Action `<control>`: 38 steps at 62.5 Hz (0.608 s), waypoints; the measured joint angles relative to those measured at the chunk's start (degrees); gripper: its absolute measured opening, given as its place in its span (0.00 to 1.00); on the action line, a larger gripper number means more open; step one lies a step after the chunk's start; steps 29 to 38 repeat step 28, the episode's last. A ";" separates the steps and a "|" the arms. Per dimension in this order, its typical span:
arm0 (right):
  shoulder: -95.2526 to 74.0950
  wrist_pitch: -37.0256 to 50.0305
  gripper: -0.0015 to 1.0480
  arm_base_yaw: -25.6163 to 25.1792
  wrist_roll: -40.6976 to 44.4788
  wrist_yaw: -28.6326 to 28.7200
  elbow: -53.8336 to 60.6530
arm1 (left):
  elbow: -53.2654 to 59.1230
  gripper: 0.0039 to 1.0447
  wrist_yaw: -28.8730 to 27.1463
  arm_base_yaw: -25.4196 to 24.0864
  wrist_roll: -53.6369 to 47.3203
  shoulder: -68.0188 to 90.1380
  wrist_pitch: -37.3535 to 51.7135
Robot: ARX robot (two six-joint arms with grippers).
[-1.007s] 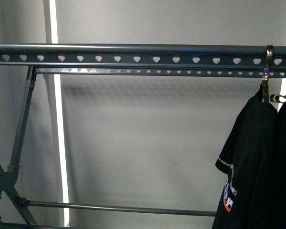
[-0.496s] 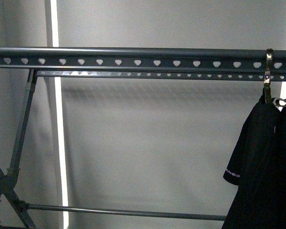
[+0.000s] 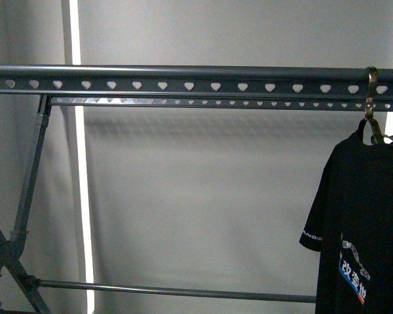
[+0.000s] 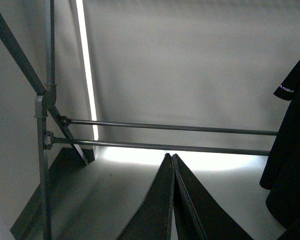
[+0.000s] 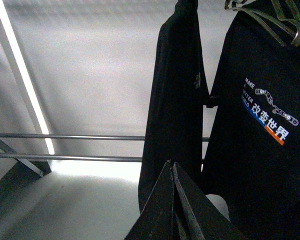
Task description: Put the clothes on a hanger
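The black T-shirt (image 3: pixel 360 216) hangs at the far right of the dark grey rack's top rail (image 3: pixel 183 79) from a metal hook (image 3: pixel 371 98). Its printed front faces the front camera, and a sleeve logo shows. In the right wrist view the printed shirt (image 5: pixel 262 135) hangs under a wire hanger (image 5: pixel 270 17). My right gripper (image 5: pixel 171 165) is shut and empty, below and in front of the garments. My left gripper (image 4: pixel 171 157) is shut and empty, facing the rack's lower rails (image 4: pixel 165 128); the shirt's sleeve (image 4: pixel 292 125) is off to its side. Neither gripper shows in the front view.
A second black garment (image 5: pixel 175 95) hangs edge-on beside the printed shirt. The rack's crossed legs (image 3: pixel 13 248) stand at the left, with a lower crossbar (image 3: pixel 170 288). A grey wall with a bright vertical strip (image 3: pixel 82 196) is behind.
The T-shirt has swung and turned on its hook: edge-on and further right half a second ago, it now shows its printed front to the front camera.
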State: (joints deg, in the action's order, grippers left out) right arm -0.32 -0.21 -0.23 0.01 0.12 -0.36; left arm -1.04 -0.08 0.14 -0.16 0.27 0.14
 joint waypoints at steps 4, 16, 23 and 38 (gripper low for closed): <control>0.00 0.00 0.02 0.00 0.00 0.00 0.00 | 0.00 0.03 0.00 0.00 0.00 -0.02 0.00; 0.07 0.00 0.02 0.00 0.02 0.04 0.00 | 0.00 0.03 -0.02 0.00 0.00 -0.02 0.00; 0.07 0.00 0.08 0.00 0.04 0.02 0.00 | 0.00 0.09 0.00 0.00 0.15 -0.02 0.00; 0.07 0.00 0.22 0.00 0.04 0.02 0.00 | 0.00 0.22 0.00 0.00 0.13 -0.02 0.00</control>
